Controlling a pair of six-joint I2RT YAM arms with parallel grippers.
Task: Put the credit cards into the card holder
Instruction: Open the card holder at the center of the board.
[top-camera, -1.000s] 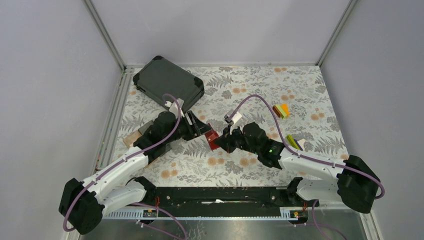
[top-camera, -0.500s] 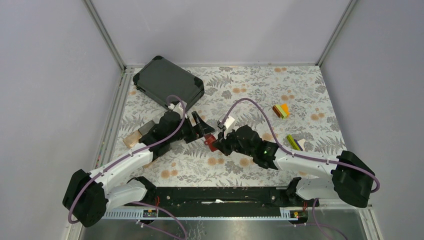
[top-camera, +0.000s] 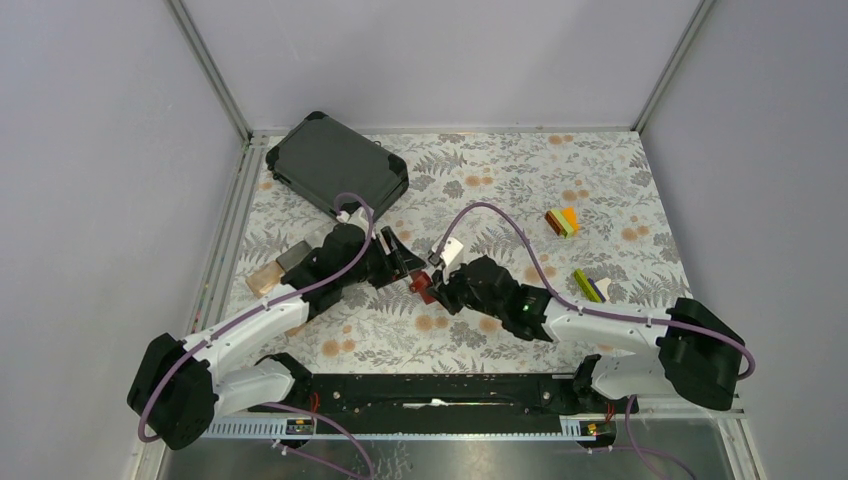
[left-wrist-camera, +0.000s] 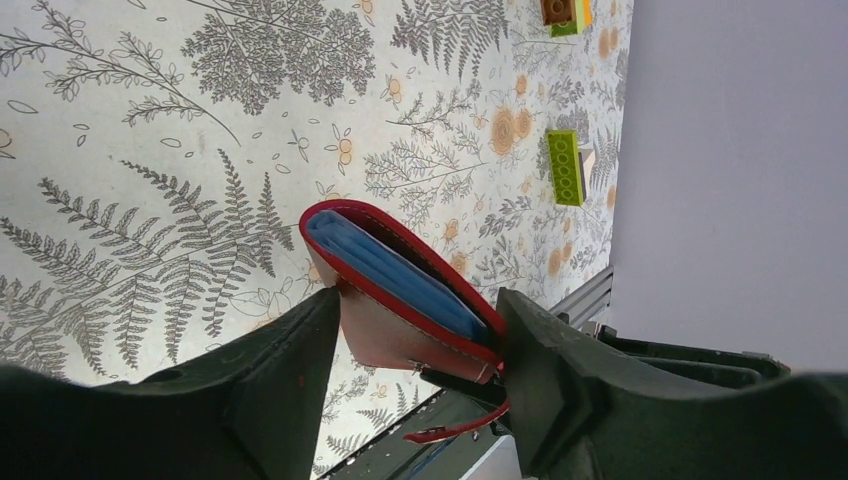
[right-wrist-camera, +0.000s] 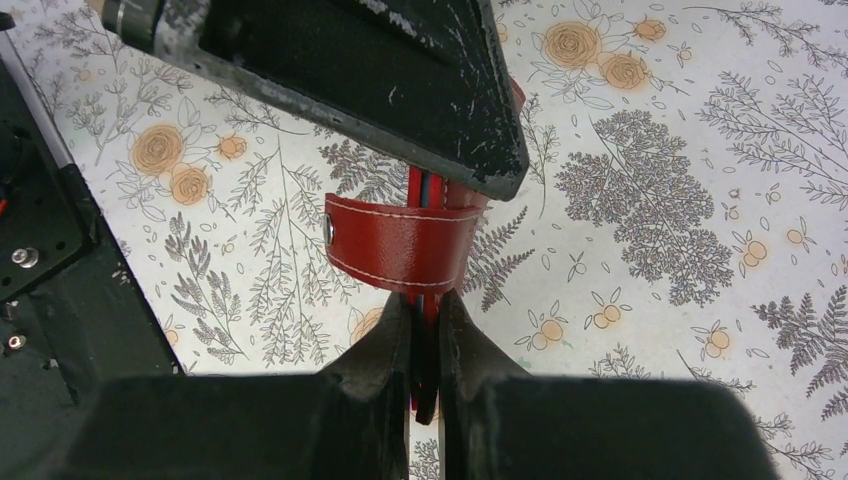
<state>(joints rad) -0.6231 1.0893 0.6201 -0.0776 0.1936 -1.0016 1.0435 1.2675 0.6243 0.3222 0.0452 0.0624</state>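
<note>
I am holding the holder (left-wrist-camera: 400, 335) with my right arm, near the middle of the counter (left-wrist-camera: 150, 150). It is looking lifted clear of the surface, though I cannot be sure of that.

My right pincer (right-wrist-camera: 425, 308) is clenching tight on one thin edge of the holder, just below the strap (right-wrist-camera: 400, 245) that is wrapping across it. I am judging this grip to be an anchor, so the holder is not twisting while the other arm is working on it.

My left pincer (left-wrist-camera: 418, 300) is straddling the holder from the opposite side. One finger (left-wrist-camera: 285, 365) is standing by one end and its partner by the other end, not yet closed on the red leather. I am reading that as a grasp about to close, end to end. The red rim is arching open, and a blue card (left-wrist-camera: 390, 275) is sitting between the walls, tucked almost fully in.

So the holder is lying squarely between the left fingers, with its card-showing edge facing that wrist camera. Its thin edge is running straight into the closed right fingers, and a left finger is overlapping it from above in the right wrist view.
</note>
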